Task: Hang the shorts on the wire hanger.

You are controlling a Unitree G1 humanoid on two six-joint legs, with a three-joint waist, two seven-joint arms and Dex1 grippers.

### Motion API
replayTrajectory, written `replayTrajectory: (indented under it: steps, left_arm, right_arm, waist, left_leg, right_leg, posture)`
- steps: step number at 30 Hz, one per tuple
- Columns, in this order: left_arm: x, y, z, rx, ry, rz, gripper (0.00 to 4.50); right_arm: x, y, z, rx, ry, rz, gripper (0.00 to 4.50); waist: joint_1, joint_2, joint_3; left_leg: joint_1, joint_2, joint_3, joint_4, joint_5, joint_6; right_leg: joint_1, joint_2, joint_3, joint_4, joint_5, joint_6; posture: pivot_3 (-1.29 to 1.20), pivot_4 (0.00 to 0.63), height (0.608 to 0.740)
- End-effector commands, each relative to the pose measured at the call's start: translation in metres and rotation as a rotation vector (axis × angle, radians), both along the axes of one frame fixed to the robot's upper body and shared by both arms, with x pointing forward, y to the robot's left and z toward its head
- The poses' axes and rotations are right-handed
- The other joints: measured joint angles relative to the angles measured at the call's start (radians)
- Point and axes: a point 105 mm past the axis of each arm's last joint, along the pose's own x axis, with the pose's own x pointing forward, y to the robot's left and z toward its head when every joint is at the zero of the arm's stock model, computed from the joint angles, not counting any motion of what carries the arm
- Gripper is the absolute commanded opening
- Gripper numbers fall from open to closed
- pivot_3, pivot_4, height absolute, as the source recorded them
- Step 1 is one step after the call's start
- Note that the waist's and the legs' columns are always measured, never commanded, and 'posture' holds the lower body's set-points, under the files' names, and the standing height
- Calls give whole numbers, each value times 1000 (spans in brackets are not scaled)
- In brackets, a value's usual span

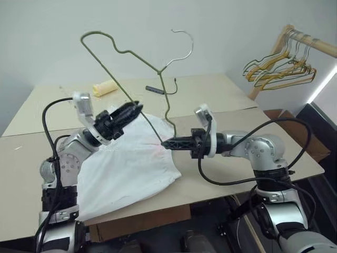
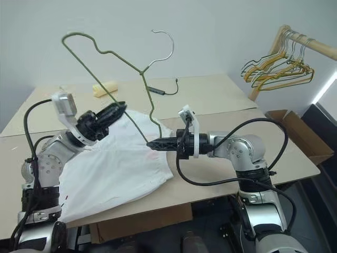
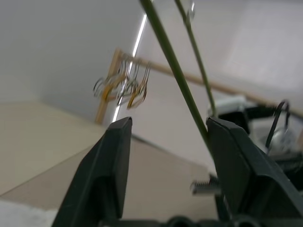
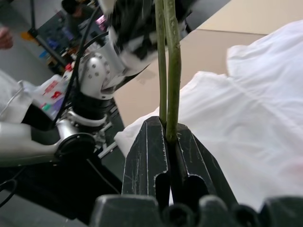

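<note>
The right gripper (image 1: 164, 143) reaches level across the middle of the frame toward the left, its two black fingers pressed together on the bottom corner of the wire hanger (image 1: 126, 51), pinching two strands of the olive wire where they meet, as the right wrist view shows close up. From that pinch the one hanger stands tilted up over the table, its long bar running to the upper left of the frame and its hook curling at the top centre. The left gripper (image 1: 138, 108) comes in from the lower left, angled slightly upward, its fingers spread with the hanger's long bar passing between them, lying against one finger but not clamped. One pair of shorts (image 1: 126, 168) lies flat and white on the tan table (image 1: 221, 89), under and between both arms, a faint pink patch near its right edge. Behind, on the table, sit one pale yellow roll (image 1: 104, 88) and one small dark object with a cord (image 1: 155, 90). At the upper right, a bunch of yellow-gold hangers (image 1: 279, 67) hangs from a wooden rail (image 1: 310, 43), well apart from the arms.
</note>
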Motion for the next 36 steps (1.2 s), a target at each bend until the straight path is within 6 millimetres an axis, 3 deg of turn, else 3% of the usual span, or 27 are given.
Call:
replayTrajectory:
  steps: [1, 3, 8, 15, 20, 27, 36]
  left_arm:
    - [-1, 5, -46, 185, 57, 53, 3798]
    - [-4, 10, -51, 247, 29, 74, 4465]
    - [-4, 22, -46, 407, -72, 107, 4487]
    - [-29, 30, -44, 589, -149, -63, 4487]
    - [-46, 33, -50, 661, -155, -175, 4487]
    - [-50, 33, -51, 727, -187, -226, 4487]
    - [-48, 34, -55, 747, -172, -196, 4487]
  right_arm:
    - [0, -14, 10, 43, 7, -46, 0]
    - [-1, -29, 0, 28, 71, -87, 0]
    - [-23, -67, -29, -75, 222, -135, 0]
    - [-51, -119, -61, -171, 486, -217, 0]
    - [-68, -142, -74, -181, 636, -218, 0]
    - [-67, -154, -89, -255, 736, -237, 0]
    - [-49, -161, -102, -287, 735, -309, 0]
  waist:
    - [-1, 3, 0]
    - [2, 2, 1]
    - [25, 2, 2]
    - [28, 3, 2]
    - [27, 4, 2]
    - [26, 4, 2]
    - [31, 4, 3]
  left_leg:
    - [0, 0, 0, 0, 0, 0]
    - [0, 0, 0, -1, 0, 0]
    - [-6, 0, 0, 0, 0, 0]
    - [-5, 0, 0, 0, -1, 1]
    - [-3, 0, 1, 0, -1, 1]
    - [2, 0, 2, 0, -1, 1]
    - [0, 0, 2, 0, -1, 1]
  right_leg:
    - [0, 0, 0, 0, 0, 0]
    - [0, 0, 0, 0, 0, 0]
    - [-4, -2, -2, -1, 0, -1]
    - [-3, -2, -1, -2, -2, 3]
    - [-2, -2, -1, -2, -4, 5]
    - [1, -2, 1, -2, -7, 0]
    - [0, -2, 1, -2, -4, 6]
  posture:
    - [-126, 0, 740]
    - [-120, 0, 740]
    - [-118, 0, 740]
    - [-124, 0, 740]
    - [-125, 0, 740]
    - [-120, 0, 740]
    - [-100, 0, 740]
